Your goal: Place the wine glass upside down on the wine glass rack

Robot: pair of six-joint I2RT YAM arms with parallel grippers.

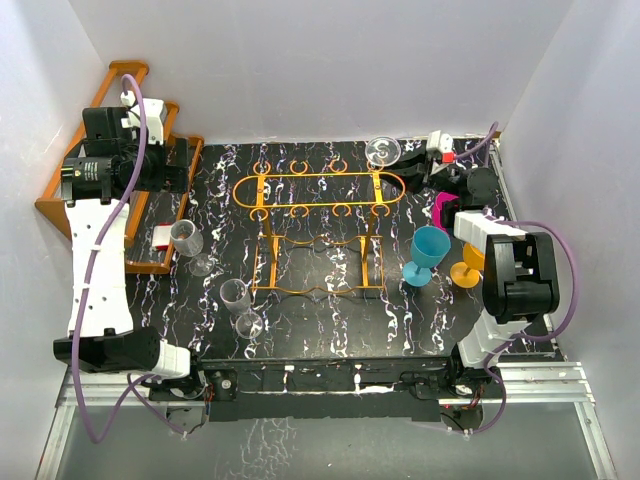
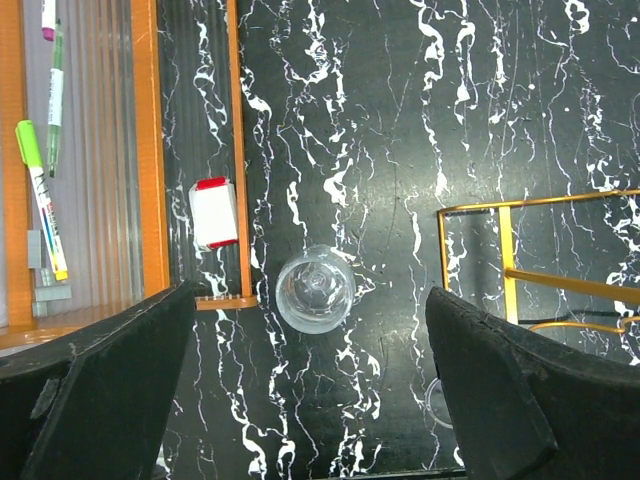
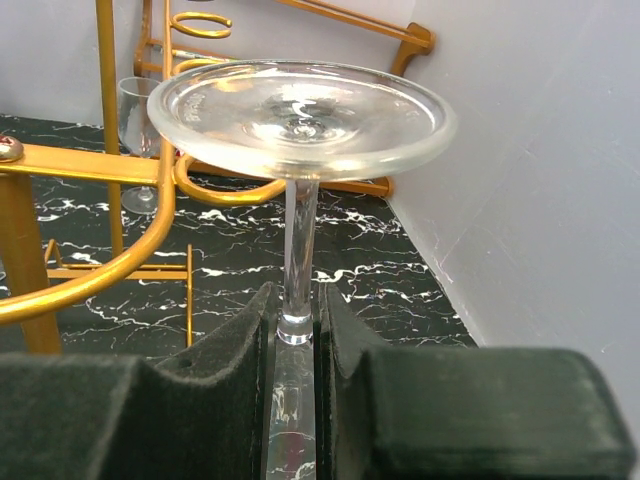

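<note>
The gold wire wine glass rack (image 1: 320, 190) stands mid-table. My right gripper (image 1: 412, 165) is at its far right end, shut on the stem of a clear wine glass (image 1: 383, 151). In the right wrist view the fingers (image 3: 240, 340) pinch the stem (image 3: 298, 240), and the glass's round foot (image 3: 300, 110) points up, above the fingers (image 3: 296, 320), right beside a rack loop (image 3: 215, 192). Its bowl is hidden. I cannot tell whether the stem sits in a loop. My left gripper (image 1: 178, 168) is open and empty at the far left, high above another clear glass (image 2: 315, 288).
An orange slatted wooden rack (image 1: 120, 180) with pens (image 2: 40, 210) lies at the left wall, a red-and-white block (image 2: 214, 212) at its edge. Two clear glasses (image 1: 187, 240) (image 1: 240, 305) stand left of the wire rack. Blue (image 1: 428, 252), orange (image 1: 467, 270) and magenta (image 1: 443, 205) glasses stand right. The right wall (image 3: 540, 180) is close.
</note>
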